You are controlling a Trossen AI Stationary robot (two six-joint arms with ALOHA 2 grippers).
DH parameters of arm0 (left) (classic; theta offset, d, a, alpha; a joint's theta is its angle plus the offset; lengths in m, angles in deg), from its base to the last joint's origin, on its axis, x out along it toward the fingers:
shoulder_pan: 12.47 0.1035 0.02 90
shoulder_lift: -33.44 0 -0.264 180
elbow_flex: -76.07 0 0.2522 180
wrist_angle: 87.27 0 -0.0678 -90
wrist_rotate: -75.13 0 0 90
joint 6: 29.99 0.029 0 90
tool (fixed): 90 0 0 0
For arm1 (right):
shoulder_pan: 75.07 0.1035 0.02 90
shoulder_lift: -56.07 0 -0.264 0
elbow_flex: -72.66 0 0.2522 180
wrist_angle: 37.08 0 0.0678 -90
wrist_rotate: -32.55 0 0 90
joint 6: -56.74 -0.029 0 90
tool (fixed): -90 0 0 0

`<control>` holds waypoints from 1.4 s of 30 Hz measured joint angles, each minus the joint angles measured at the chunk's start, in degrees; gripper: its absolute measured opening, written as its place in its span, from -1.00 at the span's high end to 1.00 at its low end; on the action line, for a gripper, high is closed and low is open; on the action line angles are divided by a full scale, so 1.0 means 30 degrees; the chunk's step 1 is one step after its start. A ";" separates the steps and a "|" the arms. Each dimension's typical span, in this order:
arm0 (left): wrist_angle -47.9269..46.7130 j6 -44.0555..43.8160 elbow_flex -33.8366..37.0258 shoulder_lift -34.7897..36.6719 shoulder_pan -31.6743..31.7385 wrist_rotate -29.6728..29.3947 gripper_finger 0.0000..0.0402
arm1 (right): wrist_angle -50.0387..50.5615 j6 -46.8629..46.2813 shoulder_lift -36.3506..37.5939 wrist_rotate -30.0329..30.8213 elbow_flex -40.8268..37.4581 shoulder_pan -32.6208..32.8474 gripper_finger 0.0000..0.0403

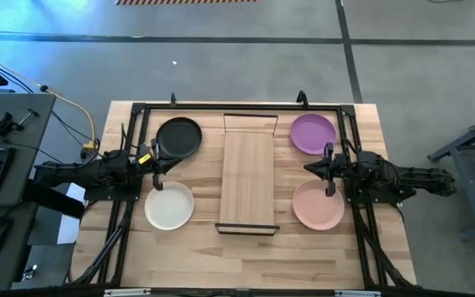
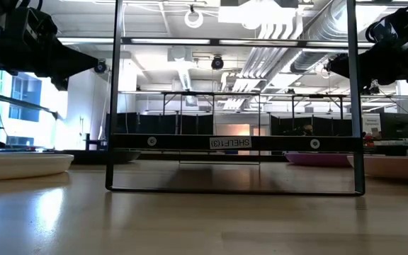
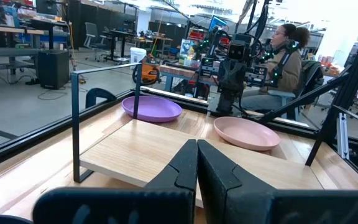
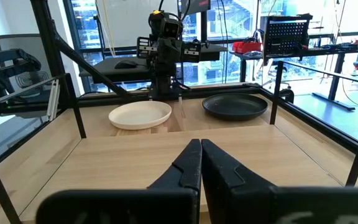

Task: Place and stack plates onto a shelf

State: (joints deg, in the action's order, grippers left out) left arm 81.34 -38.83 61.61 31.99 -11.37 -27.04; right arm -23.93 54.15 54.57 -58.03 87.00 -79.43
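- Nothing stacked yet; the shelf [image 1: 248, 178] at frame centre is bare.
- Black plate [image 1: 178, 137] upper left, cream plate [image 1: 169, 205] lower left, purple plate [image 1: 312, 133] upper right, pink plate [image 1: 318, 205] lower right; all on the counter [image 1: 196, 256].
- Left tool [image 1: 157, 163] hovers between the left plates, fingers together; right tool [image 1: 329, 168] between the right plates, fingers together.

My shelf [image 1: 247, 177] lies bare mid-table — black plate [image 1: 178, 137] and cream-white plate [image 1: 169, 205] on my left side, purple plate [image 1: 312, 133] and pale pink plate [image 1: 317, 205] on my right, all flat.
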 joint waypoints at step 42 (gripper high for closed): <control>-0.0001 0.0007 -0.0003 0.0000 -0.0001 -0.0005 1.00 | -1.1243 -0.7355 -0.5856 1.0811 0.5630 -0.1558 1.00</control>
State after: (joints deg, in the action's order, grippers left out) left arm 81.34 -38.80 61.60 31.99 -11.37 -27.06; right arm -57.66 32.09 37.01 -25.60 103.89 -84.10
